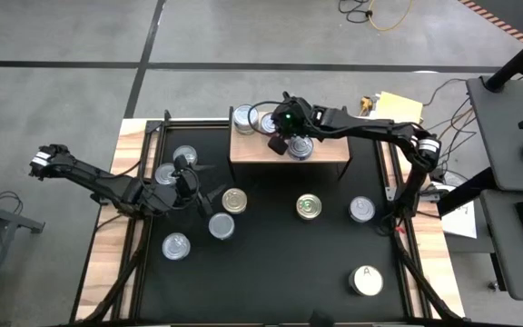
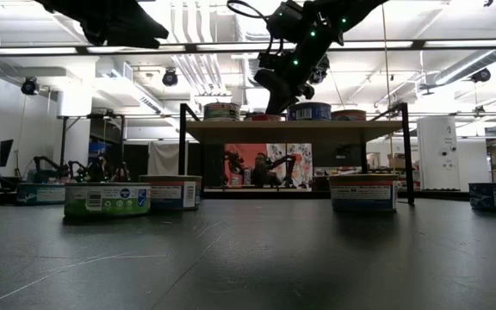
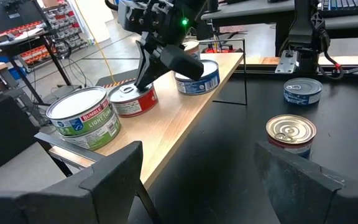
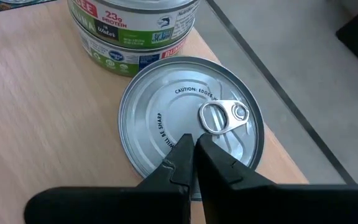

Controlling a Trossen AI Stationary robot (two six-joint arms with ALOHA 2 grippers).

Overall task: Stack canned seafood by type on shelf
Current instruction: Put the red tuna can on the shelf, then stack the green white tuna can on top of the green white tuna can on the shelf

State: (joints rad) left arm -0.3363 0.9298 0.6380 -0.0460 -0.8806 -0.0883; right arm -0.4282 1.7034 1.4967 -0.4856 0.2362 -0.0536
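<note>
Right gripper, fingers together, rests its tips on a silver can on the shelf beside stacked cans; left gripper, fingers apart, hovers over the worktop cans left of it.

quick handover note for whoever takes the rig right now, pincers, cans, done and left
Right pincer: shut, empty, tips over the red-label can on the shelf.
Left pincer: open, empty, above the table's left side.
Done: shelf holds a two-can green-label stack, the red-label can and a blue-label can.
Left: eight cans on the black table, including the white-topped "A" can and a gold-topped can.
</note>
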